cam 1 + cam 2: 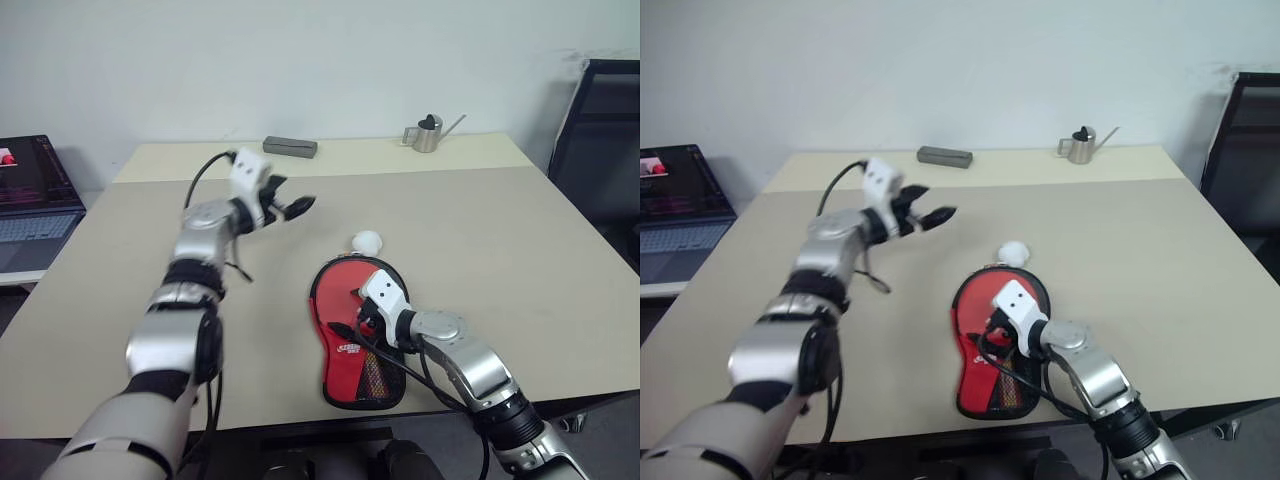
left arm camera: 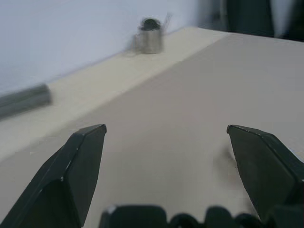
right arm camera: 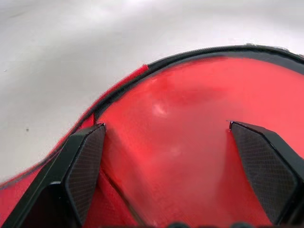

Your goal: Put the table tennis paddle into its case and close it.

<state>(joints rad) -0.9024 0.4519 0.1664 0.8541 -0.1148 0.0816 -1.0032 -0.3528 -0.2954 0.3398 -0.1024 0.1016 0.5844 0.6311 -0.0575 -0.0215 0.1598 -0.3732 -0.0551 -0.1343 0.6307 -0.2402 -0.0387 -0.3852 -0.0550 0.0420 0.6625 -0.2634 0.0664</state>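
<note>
With the red case (image 1: 356,335) lying low and centre, the spread right gripper (image 1: 362,312) hovers over it, the left gripper (image 1: 290,208) spread and empty upper left; closing the zip likely comes next.

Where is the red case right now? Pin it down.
In the head views the case lies flat near the table's front edge, under the open right gripper, with a small white ball just beyond it.

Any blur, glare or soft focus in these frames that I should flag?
Left wrist view: the watering can and grey bar at the table's far edge are smeared. Right wrist view: the case is soft, with a pale sheen on its red surface. Left eye view: even light, faint shadows, and the case reads clearly.
</note>
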